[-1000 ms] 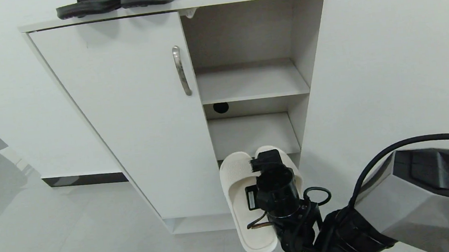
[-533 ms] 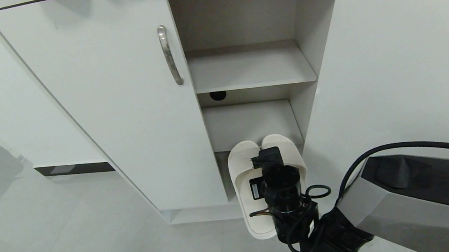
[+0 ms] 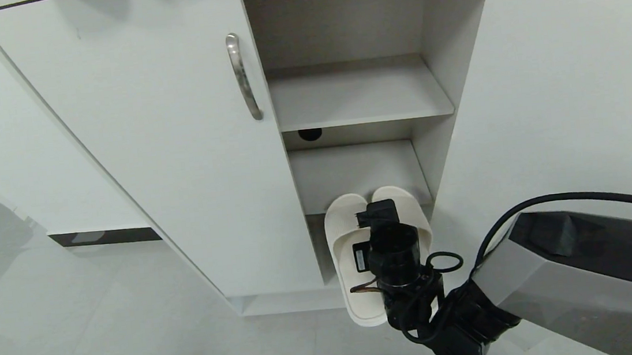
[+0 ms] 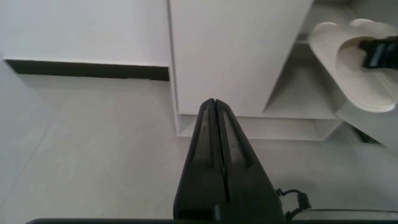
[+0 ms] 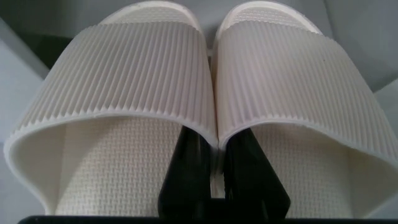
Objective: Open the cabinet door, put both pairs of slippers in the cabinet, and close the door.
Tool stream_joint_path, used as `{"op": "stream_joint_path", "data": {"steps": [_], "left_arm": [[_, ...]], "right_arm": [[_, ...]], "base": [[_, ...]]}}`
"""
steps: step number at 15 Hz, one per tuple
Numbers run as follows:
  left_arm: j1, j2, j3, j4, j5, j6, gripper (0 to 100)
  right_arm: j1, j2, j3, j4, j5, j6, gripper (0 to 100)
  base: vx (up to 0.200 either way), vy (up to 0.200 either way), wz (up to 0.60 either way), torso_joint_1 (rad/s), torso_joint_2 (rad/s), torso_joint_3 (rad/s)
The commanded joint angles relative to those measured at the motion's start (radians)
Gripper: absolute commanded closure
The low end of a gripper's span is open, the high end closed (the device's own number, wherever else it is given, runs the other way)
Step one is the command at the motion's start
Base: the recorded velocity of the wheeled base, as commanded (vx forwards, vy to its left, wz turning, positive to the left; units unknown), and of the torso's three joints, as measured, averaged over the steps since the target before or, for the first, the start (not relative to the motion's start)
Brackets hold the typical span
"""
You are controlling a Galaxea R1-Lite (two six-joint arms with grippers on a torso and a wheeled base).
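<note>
At the open right half of the cabinet [image 3: 435,27], we see the right gripper [image 5: 217,162] clamped on the inner straps of the white slippers [image 3: 363,306]. The pair is held side by side, toes at the front edge of the lower shelf [image 3: 356,173]. Our right wrist view brings out ribbed straps pinched between black fingers [image 5: 189,168]. The head view adds the open door [image 3: 563,90] standing wide and the closed door [image 3: 143,130] with its handle [image 3: 242,77]. Our left wrist view catches the left gripper [image 4: 215,124], pressed together on nothing, above the floor [image 4: 93,143].
</note>
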Motion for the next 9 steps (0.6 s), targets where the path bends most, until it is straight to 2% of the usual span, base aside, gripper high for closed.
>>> {"op": "stream_joint_path", "data": {"steps": [1,7,8,9], "left_arm": [[0.001,0.002,0.000,0.000,0.001,0.001,100],[0.001,0.002,-0.001,0.000,0.001,0.002,100],[0.001,0.002,0.000,0.000,0.001,0.002,100],[0.001,0.002,0.000,0.000,0.001,0.002,100]], "right_arm": [[-0.009,0.002,-0.017,0.005,-0.005,0.000,100],[-0.009,0.004,-0.057,0.044,-0.015,0.006,100],[-0.009,0.002,-0.057,0.044,-0.015,0.009,100],[-0.009,0.004,-0.054,0.044,-0.017,0.017,100]], "base": [[0.000,0.000,0.00,0.000,0.00,0.000],[0.000,0.000,0.00,0.000,0.00,0.000],[0.000,0.200,0.00,0.002,0.01,-0.002],[0.000,0.000,0.00,0.000,0.00,0.000]]}}
